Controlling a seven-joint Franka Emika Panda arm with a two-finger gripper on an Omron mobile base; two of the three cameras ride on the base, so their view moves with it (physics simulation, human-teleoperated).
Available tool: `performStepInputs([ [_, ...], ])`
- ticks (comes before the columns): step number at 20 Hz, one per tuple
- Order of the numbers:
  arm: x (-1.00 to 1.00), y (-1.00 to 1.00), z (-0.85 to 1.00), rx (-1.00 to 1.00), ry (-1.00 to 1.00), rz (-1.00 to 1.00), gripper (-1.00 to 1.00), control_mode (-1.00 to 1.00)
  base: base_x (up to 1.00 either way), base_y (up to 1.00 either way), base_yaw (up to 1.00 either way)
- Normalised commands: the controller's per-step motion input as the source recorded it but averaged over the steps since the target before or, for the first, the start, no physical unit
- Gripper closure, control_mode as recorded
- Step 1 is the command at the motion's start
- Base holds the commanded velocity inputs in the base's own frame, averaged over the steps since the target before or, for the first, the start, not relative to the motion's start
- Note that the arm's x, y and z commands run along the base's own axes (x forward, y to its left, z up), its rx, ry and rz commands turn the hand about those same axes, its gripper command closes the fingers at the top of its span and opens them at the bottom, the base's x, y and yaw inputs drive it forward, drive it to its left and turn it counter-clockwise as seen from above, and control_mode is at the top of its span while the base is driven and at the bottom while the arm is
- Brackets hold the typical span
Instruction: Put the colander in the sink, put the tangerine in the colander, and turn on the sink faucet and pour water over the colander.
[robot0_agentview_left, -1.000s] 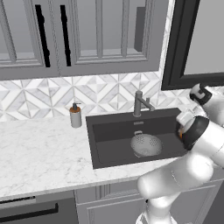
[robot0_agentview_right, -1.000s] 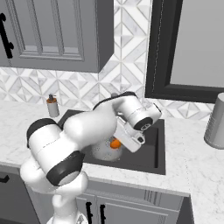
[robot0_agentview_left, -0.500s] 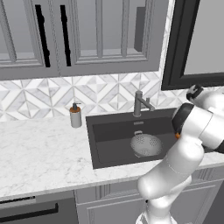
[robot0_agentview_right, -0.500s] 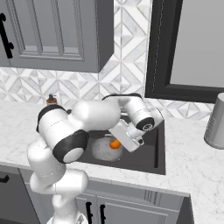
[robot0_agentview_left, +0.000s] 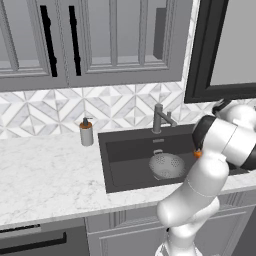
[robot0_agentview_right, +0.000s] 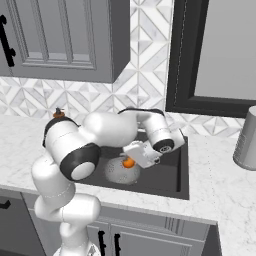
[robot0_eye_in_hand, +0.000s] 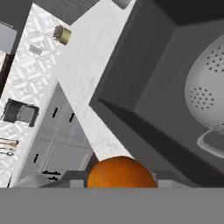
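one soap dispenser (robot0_agentview_left: 86, 132) left on counter, one sink faucet (robot0_agentview_left: 159, 118) behind sink (robot0_agentview_left: 107, 165). one colander (robot0_agentview_left: 167, 165) sits in basin – rigid metal, light, loop handles best hold. one tangerine (robot0_agentview_right: 128, 162) clamped in gripper (robot0_agentview_right: 131, 160), jaws half-closed on it, hovering near sink's edge – small, round, smooth skin, could roll; squeeze gently across middle.

Rendered kitchen, marble counter (robot0_agentview_left: 45, 170), sink (robot0_agentview_left: 130, 150), grey cabinets (robot0_agentview_left: 90, 40), tiled backsplash (robot0_agentview_left: 60, 107)
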Motion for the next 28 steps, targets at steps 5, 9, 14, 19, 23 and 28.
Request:
performStepInputs([
  [5, 0.37, 0.22, -0.25, 0.0, -0.23, 0.0, 1.0, -1.0, 0.0, 0.0, 0.0],
  [9, 0.38, 0.0, -0.43, 0.0, -0.06, 0.0, 1.0, -1.0, 0.0, 0.0, 0.0],
  [14, 0.23, 0.0, -0.46, 0.0, 0.0, 0.0, 1.0, -1.0, 0.0, 0.0, 0.0],
  [19, 0.22, 0.0, -0.37, 0.0, 0.0, 0.0, 1.0, -1.0, 0.0, 0.0, 0.0],
  [23, 0.29, 0.0, -0.34, 0.0, 0.0, 0.0, 1.0, -1.0, 0.0, 0.0, 0.0],
  [28, 0.19, 0.0, -0.31, 0.0, 0.0, 0.0, 1.0, -1.0, 0.0, 0.0, 0.0],
])
